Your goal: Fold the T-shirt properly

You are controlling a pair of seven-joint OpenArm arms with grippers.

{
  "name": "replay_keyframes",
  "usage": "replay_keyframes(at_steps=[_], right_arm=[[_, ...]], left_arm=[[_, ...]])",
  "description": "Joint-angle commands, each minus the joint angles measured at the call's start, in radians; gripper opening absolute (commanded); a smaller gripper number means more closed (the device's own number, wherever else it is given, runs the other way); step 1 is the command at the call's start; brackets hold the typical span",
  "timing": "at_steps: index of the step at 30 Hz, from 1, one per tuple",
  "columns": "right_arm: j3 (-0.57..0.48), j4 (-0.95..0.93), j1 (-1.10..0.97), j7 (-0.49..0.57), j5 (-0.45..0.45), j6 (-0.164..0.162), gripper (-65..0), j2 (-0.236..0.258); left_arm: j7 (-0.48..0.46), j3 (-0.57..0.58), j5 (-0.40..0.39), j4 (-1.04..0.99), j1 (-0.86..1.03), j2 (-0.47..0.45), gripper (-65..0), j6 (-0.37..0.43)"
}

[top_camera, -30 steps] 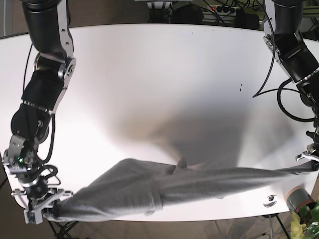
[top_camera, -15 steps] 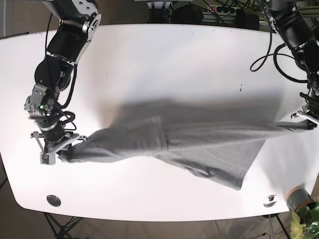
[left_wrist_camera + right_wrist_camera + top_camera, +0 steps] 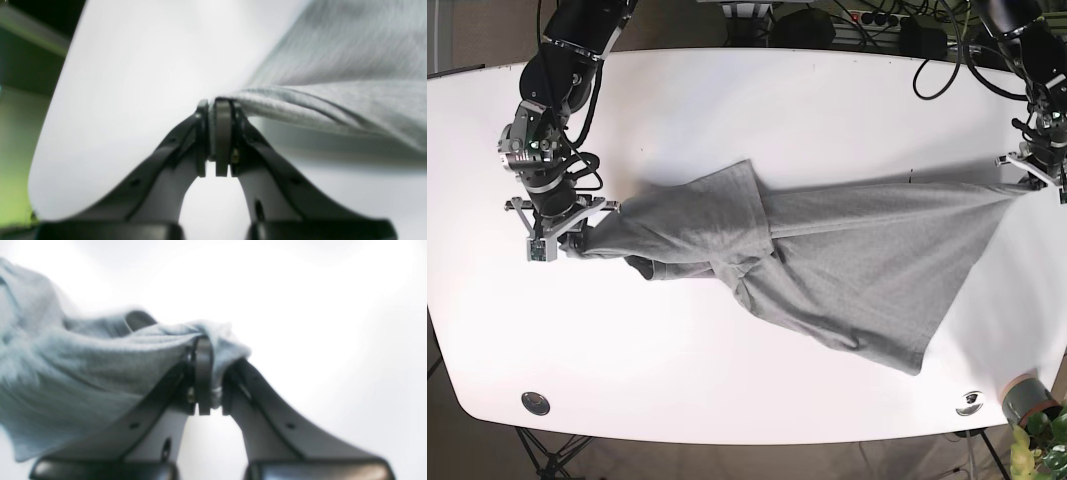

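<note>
**A robotics lab bench**

A white table (image 3: pixel 757 110) on tripod-style legs (image 3: pixel 547 455) has two black robot arms (image 3: pixel 562 75) at its far corners. Cables and a power strip (image 3: pixel 877 18) lie beyond its far edge.

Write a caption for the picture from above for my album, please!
Two robot arms stretch a grey T-shirt over a white table, left gripper and right gripper each pinching an end.

no legible text or labels anywhere

My base camera looks straight down on the whole table (image 3: pixel 727 90). Each wrist camera sits close behind its gripper, sharing the T-shirt (image 3: pixel 847 260) with base.
</note>
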Motion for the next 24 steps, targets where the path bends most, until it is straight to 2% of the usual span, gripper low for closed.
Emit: replay_keyframes(at_steps=[1,11,18,22,24], right_arm=[[0.003,0.028,-0.016,0.028,0.003,-0.009,-62.9,0.003],[0.006,0.049,-0.144,0.032,0.003,-0.009,-62.9,-0.005],[0.003,0.066,-0.158,0.032,0.003,-0.009,-62.9,-0.036],[0.0,0.072,-0.162,0.032,0.003,-0.009,-62.9,-0.036],[0.0,0.072,-0.162,0.032,0.003,-0.006,-62.9,-0.036]], left_arm=[[-0.021,-0.013,0.006,0.02,0.012,-0.023,-65.0,0.01],[-0.023,-0.012,0.007,0.013,0.093,-0.022,-65.0,0.01],[-0.014,-0.021,0.01,0.021,0.121,-0.022,-63.7,0.01],[0.026,-0.012,0.009,0.021,0.127,-0.022,-46.1,0.01],[0.066,-0.01,0.006,0.021,0.123,-0.022,-33.2,0.009]])
